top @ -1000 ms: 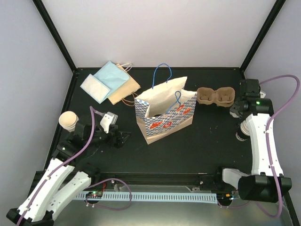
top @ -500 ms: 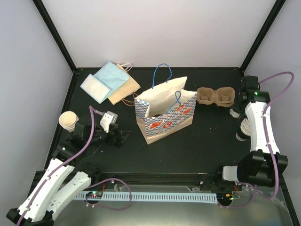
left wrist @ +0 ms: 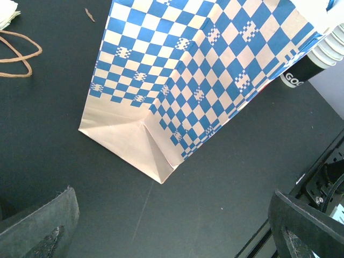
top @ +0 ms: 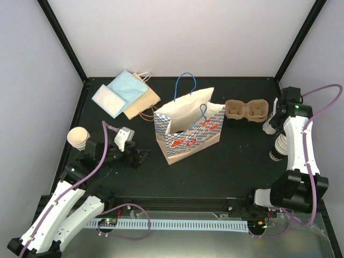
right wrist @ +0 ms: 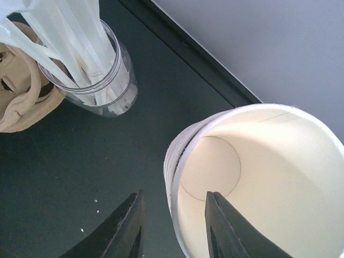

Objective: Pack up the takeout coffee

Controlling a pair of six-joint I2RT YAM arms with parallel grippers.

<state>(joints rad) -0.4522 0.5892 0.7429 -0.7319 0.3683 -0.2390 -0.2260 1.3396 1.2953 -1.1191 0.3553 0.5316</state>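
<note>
- Two fingers of the right gripper [right wrist: 173,228] straddle the rim of the top paper cup [right wrist: 258,177], one inside the mouth and one outside. A sliver of gap shows on either side of the wall, so the jaws are partly closed and not pinching yet.
- That cup caps a nested stack [top: 278,146] standing upright, mouth up, well to the right of the checked bag [top: 188,131]. Its long axis is vertical, and the gripper sits directly above the rim.
- Once the jaws close on the wall, a straight lift along that axis looks best. A slanted pull could drag the lower cups along.
- Right of the bag and slightly behind it lies the pulp tray [top: 246,109], with a jar of stir sticks [right wrist: 97,70] between tray and stack.
- Left gripper [left wrist: 172,236] has its jaws wide and empty, just left of the bag. The right arm is clearly nearer.
</note>
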